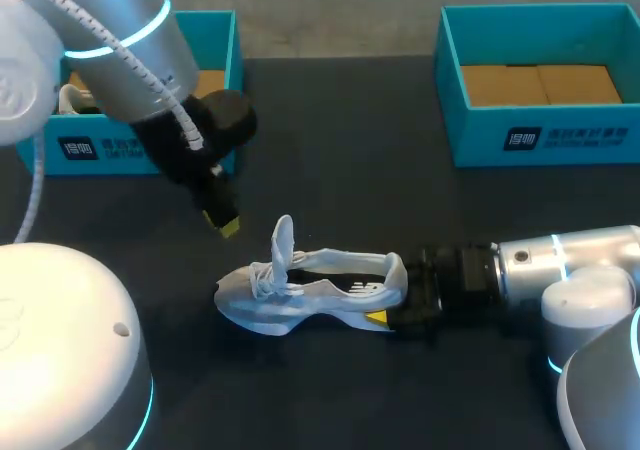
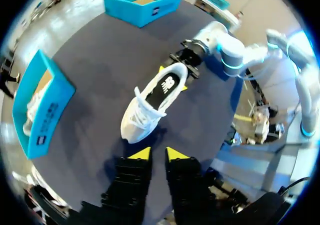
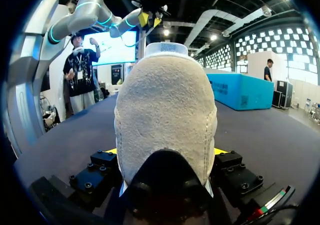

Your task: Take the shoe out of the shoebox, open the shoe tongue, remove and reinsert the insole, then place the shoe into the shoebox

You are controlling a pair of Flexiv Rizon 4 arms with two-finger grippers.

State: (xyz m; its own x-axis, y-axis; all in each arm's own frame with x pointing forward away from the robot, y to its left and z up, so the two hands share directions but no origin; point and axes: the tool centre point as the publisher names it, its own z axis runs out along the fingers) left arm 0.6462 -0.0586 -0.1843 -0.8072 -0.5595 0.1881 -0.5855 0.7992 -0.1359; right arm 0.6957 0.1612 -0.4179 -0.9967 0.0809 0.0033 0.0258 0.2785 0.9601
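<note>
As my right gripper (image 1: 388, 308) clamps its heel, the shoe (image 1: 310, 290) lies toe-left; my empty, parted left gripper (image 1: 224, 224) hovers near the toe.

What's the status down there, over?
Right claw shut on shoe, at heel. Left claw open, hovering by toe. Shoe upright on table. Boxes stand apart.

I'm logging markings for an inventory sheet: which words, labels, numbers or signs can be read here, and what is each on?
Left shoebox, front wall: white square sign and a row of characters, too blurred to read.
Right shoebox, front wall: similar white print, too blurred to read.
Insole of the shoe: a white mark, no readable words.
Tongue label: dark print, too small to read.
Nothing can be quoted.
</note>
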